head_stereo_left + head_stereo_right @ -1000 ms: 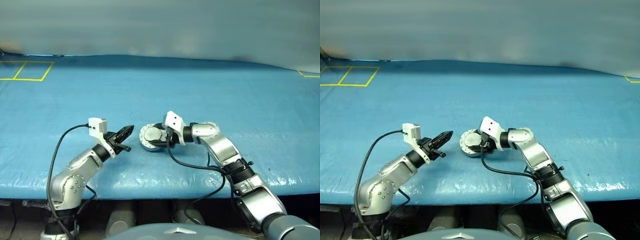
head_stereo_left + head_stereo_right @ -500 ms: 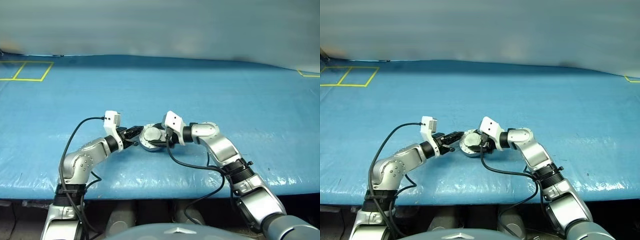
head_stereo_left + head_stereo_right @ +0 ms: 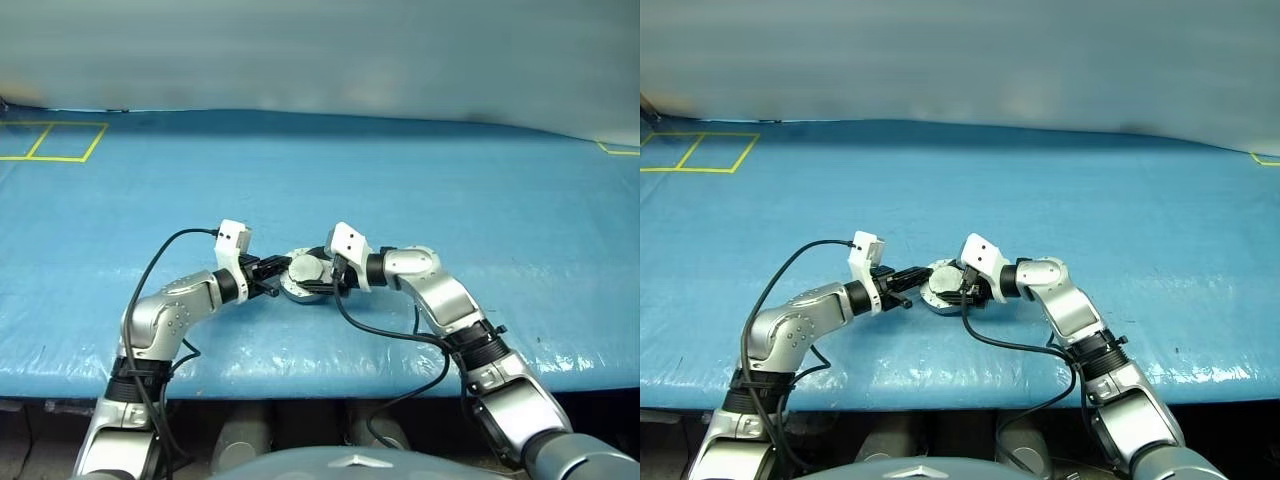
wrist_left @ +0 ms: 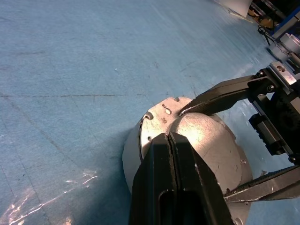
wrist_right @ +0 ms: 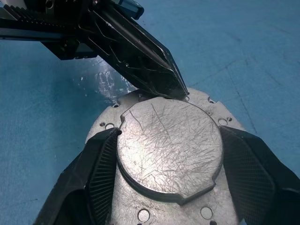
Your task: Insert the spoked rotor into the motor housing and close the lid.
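The motor housing (image 3: 297,292) sits on the blue table between my two grippers, its silver side wall (image 4: 133,154) showing. The lid (image 5: 168,145) lies flat on top of it, plain scratched grey face and raised centre circle upward. My left gripper (image 4: 168,136) is shut with nothing in it, and its tip rests against the edge of the raised circle. My right gripper (image 5: 169,132) reaches in from the other side and grips the raised circle, one finger on each side. The spoked rotor is hidden.
Blue sheeting (image 3: 420,180) covers the whole table. Yellow taped squares (image 3: 50,140) mark its far left corner. The table's front edge (image 3: 300,372) runs close below both arms. Black cables (image 3: 385,335) hang from each wrist.
My left arm has swung in to the right, bringing its shut tips from well clear of the housing onto the lid. The right arm has stayed in place.
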Controlling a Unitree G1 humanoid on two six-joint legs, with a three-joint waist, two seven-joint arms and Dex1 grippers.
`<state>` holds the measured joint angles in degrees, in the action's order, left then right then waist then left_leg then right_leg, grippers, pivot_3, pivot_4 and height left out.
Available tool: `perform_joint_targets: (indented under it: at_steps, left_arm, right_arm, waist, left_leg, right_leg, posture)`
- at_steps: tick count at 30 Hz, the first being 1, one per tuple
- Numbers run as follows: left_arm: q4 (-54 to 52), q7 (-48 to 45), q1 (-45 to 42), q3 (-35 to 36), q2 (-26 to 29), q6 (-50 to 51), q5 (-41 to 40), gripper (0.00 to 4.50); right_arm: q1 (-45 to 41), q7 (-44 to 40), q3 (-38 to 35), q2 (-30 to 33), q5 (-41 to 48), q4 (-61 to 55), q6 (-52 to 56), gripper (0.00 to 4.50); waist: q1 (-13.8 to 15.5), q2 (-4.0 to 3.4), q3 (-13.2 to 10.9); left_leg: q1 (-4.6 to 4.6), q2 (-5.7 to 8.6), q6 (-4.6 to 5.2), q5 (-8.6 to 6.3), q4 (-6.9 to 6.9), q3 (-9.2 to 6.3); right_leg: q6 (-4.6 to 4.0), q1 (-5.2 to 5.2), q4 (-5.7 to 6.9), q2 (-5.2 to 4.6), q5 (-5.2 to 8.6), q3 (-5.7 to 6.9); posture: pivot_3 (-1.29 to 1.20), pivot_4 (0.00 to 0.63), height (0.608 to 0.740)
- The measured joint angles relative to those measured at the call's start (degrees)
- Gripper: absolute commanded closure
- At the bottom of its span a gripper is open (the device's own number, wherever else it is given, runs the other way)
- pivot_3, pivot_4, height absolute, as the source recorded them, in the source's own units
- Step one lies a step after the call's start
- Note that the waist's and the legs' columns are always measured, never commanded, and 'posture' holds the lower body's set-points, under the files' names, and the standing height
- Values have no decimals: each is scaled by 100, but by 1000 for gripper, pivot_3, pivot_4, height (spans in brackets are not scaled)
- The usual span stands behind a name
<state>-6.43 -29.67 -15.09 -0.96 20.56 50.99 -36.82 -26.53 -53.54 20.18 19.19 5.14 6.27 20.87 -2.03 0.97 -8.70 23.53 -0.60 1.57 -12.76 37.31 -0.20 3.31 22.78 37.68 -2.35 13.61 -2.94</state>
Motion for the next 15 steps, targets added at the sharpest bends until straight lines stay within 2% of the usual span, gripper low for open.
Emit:
perform_joint_targets:
  at_steps: [1, 2, 8, 15]
  left_arm:
    - [-6, -37, -8, -21, 3, 0, 37, 4500]
    - [-9, -53, -13, -38, 5, -2, 49, 4500]
    - [-35, -192, -37, -143, 25, -21, 106, 4500]
    - [-62, -302, -11, -145, 47, -41, 216, 4500]
  right_arm:
    - [80, 41, -24, -49, 14, -77, 48, 145]
    - [124, 78, -30, -65, 25, -133, 76, 64]
    - [723, 393, -268, 87, 136, -926, 402, 64]
    - [1702, 853, -1061, 360, 692, -2079, 1233, 64]
  waist:
    - [4, 0, 0]
    - [10, -1, 0]
    - [109, 1, 1]
    - [137, 0, 0]
  left_leg:
    - [0, 2, 0, 0, -4, 0]
    - [1, 2, 0, 0, -6, 0]
    - [9, 15, 2, -1, -17, -8]
    - [28, 14, 6, -5, -30, -16]
  right_leg:
    - [0, 1, -1, -2, 1, 0]
    - [0, 1, -2, -3, 2, 0]
    - [9, 1, -26, -18, 7, 11]
    - [14, -1, -67, -21, 2, 22]
  posture:
    - [0, 150, 740]
    - [0, 150, 740]
    - [0, 150, 740]
    - [0, 150, 740]
